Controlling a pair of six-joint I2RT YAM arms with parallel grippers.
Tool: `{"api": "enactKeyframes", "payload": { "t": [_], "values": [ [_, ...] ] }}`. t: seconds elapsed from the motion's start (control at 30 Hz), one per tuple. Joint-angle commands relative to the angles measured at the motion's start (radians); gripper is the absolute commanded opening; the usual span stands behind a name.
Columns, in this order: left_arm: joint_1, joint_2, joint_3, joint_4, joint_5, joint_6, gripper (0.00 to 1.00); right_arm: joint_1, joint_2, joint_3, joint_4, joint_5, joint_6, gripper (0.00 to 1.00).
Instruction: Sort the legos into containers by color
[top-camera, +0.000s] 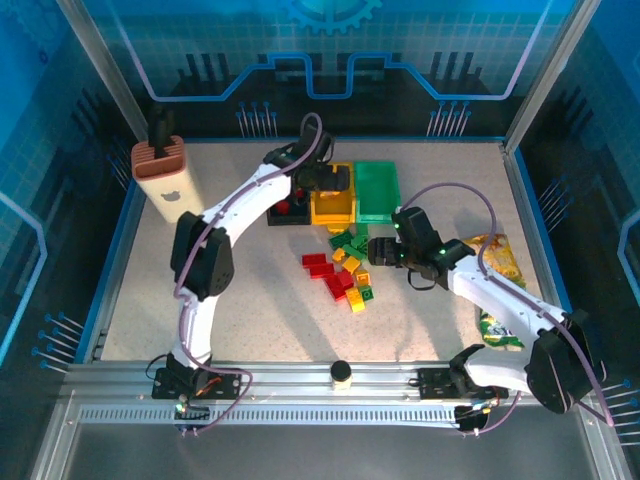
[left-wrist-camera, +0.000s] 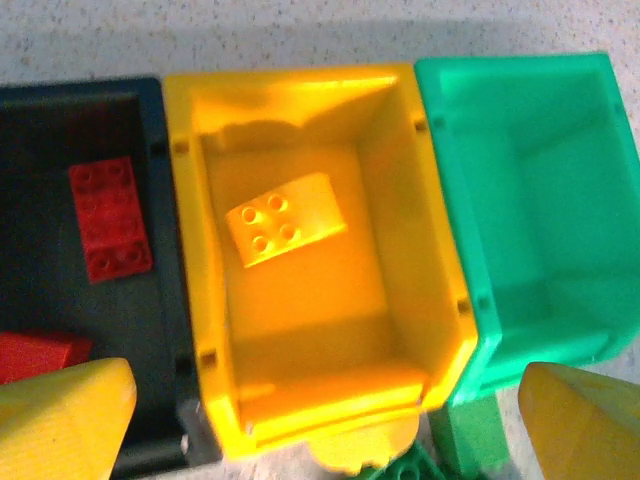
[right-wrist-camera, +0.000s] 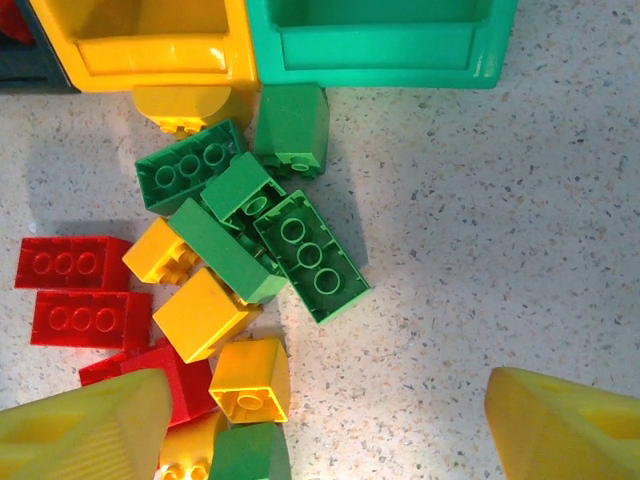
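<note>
Left wrist view looks down on a yellow brick (left-wrist-camera: 283, 219) lying studs-up in the yellow bin (left-wrist-camera: 190, 250), with a red brick (left-wrist-camera: 110, 218) flat in the black bin (left-wrist-camera: 150, 130) on one side and the green bin (left-wrist-camera: 450, 200) just beside on the other, while the left gripper (left-wrist-camera: 320, 430) hangs above, fingers spread wide and empty. Just in front of the yellow and green bins, loose legos (right-wrist-camera: 230, 290) lie heaped on the table (right-wrist-camera: 500, 250) in green, yellow and red, the right gripper (right-wrist-camera: 325, 435) over their right edge, jaws parted, holding nothing. Snack bags (top-camera: 505, 255) lie beside the right arm; a beige holder (top-camera: 163, 180) stands far left.
</note>
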Motion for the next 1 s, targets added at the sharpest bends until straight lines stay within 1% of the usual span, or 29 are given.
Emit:
{"api": "enactKeyframes", "payload": {
  "t": [0.0, 0.13, 0.23, 0.43, 0.5, 0.6, 0.77, 0.97],
  "values": [
    [-0.003, -0.168, -0.159, 0.105, 0.01, -0.017, 0.99, -0.007, 0.062, 0.076, 0.009, -0.032, -0.024, 0.66],
    [-0.004, -0.337, -0.431, 0.207, -0.003, -0.052, 0.98, -0.004, 0.178, 0.162, 0.024, -0.031, -0.061, 0.52],
    [-0.003, -0.449, -0.609, 0.274, 0.002, -0.076, 0.95, -0.007, 0.296, 0.255, 0.025, -0.027, -0.097, 0.45],
    [-0.001, -0.628, -0.84, 0.307, -0.014, -0.096, 0.87, -0.02, 0.555, 0.481, -0.004, -0.051, -0.128, 0.3],
    [0.005, -0.681, -0.89, 0.306, -0.024, -0.106, 0.85, -0.022, 0.635, 0.558, -0.025, -0.053, -0.123, 0.22],
    [0.013, -0.745, -0.946, 0.303, -0.026, -0.115, 0.84, -0.024, 0.723, 0.642, -0.057, -0.057, -0.114, 0.17],
    [0.029, -0.794, -0.997, 0.3, -0.042, -0.118, 0.83, -0.026, 0.812, 0.73, -0.084, -0.036, -0.102, 0.13],
    [0.051, -0.813, -1.026, 0.31, -0.032, -0.123, 0.83, -0.044, 0.897, 0.826, -0.121, -0.01, -0.118, 0.12]
  ]
}}
